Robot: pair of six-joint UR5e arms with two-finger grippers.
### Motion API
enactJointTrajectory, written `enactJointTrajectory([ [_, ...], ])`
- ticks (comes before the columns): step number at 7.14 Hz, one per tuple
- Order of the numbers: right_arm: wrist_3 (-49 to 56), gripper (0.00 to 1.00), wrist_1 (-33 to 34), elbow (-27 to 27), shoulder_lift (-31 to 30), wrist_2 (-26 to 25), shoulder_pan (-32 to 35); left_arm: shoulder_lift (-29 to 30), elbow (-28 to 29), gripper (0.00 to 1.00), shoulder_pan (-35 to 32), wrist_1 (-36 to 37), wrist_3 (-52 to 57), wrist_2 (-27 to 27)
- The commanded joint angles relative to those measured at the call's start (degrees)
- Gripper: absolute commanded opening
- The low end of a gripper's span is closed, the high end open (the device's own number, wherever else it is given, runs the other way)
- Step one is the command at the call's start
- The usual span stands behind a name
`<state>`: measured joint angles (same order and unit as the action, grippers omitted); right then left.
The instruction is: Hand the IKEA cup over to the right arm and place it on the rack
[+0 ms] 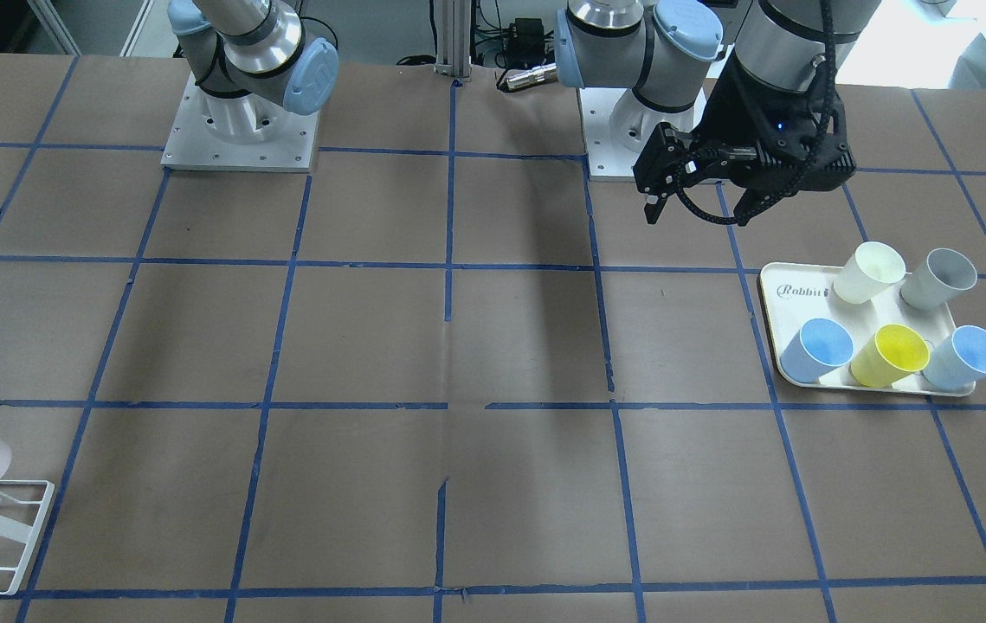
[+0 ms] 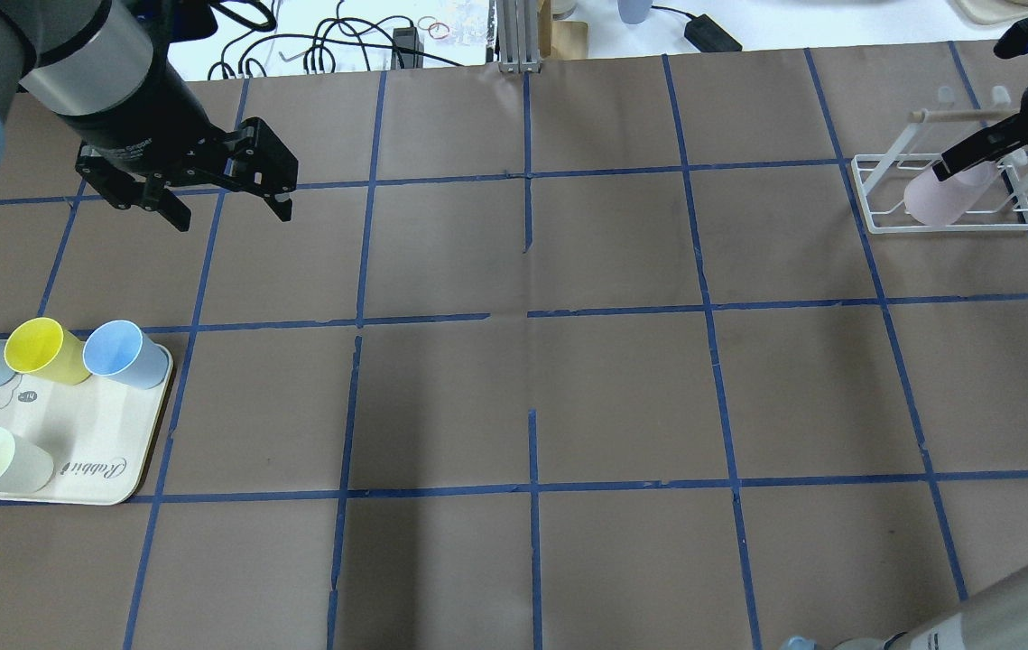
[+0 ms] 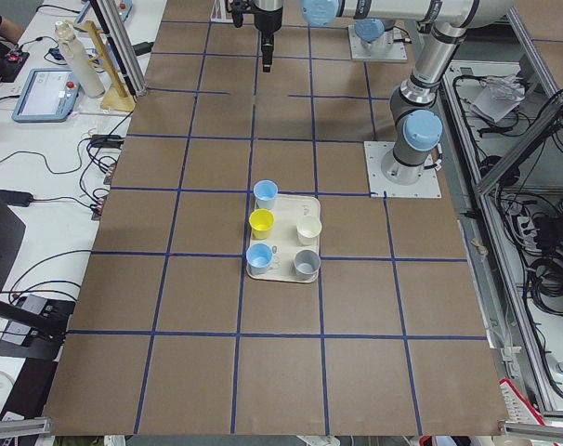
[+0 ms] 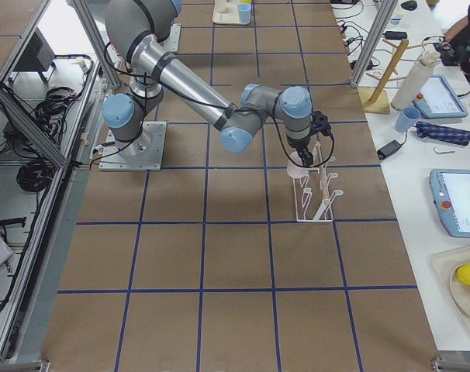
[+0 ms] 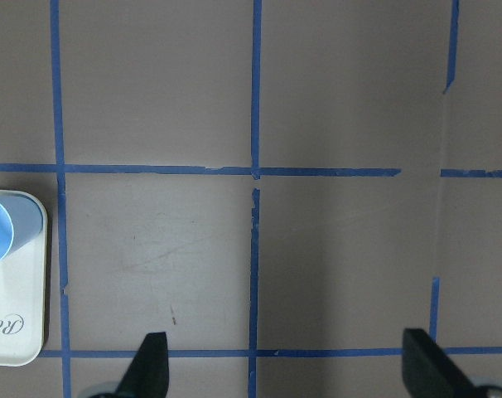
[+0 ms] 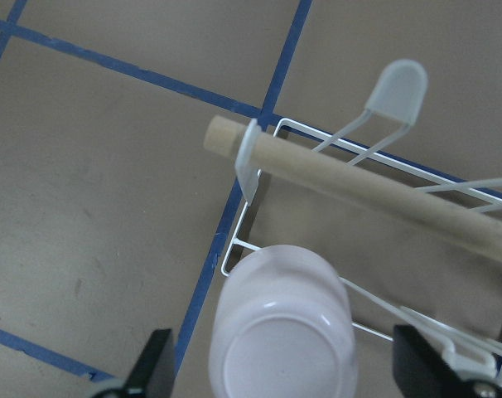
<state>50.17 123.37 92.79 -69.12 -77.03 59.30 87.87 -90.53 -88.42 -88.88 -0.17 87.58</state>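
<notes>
Cup (image 6: 280, 332) is sitting mouth-down in the rack (image 6: 396, 91), its flat base facing up at your right wrist camera. It is lying squarely between the jaws of the right gripper (image 6: 282, 365). Those jaws are standing spread wider than the cup, with bare paper showing between each finger (image 6: 156, 369) and the cup wall, so nothing is being pinched. The cup's long axis is running roughly along the gripper's own approach line and leaning a little, as the overhead view shows. Whether a prong is inside the cup you cannot tell, because the cup is hiding it.

By my reading the placing is nearly done, and the coming move is a retreat back along that axis. Just beyond the fingertips the wooden bar (image 6: 359, 186) is crossing the rack, and thin wires are running under the right-hand finger. Those are what a sideways drift could catch.

The left gripper (image 2: 229, 209) is hanging well apart at the table's other end, jaws spread and holding nothing. Near it the tray (image 2: 98, 487) is carrying the other cups, so the left arm is far the nearer.
</notes>
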Motion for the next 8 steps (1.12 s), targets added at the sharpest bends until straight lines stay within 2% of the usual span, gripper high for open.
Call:
enactJointTrajectory([
  [1,-2.2,1.00,-1.0,-0.1,-1.1,-1.2,0.0,-0.1,0.0,1.00,0.1,0.0,0.0,0.1],
  [2,-3.7,1.00,-1.8,0.0,-2.7,-2.7,0.1,0.0,0.0,1.00,0.1,0.1,0.0,0.0],
  [3,-4.1,1.00,-7.4,0.0,-5.6,-3.0,0.1,0.0,0.0,1.00,0.1,0.1,0.0,0.1],
  [6,-17.2,1.00,-26.0,0.9,-19.8,-3.1,1.1,0.1,-0.1,1.00,0.2,0.3,0.0,0.1],
  [7,-21.6,1.00,-30.4,1.1,-23.0,-3.2,3.0,-0.2,-0.1,1.00,0.3,0.3,0.0,0.1],
  [8,-29.8,1.00,-31.2,1.1,-24.7,-5.0,7.4,-0.2,-0.1,1.00,0.3,0.3,0.1,0.1],
])
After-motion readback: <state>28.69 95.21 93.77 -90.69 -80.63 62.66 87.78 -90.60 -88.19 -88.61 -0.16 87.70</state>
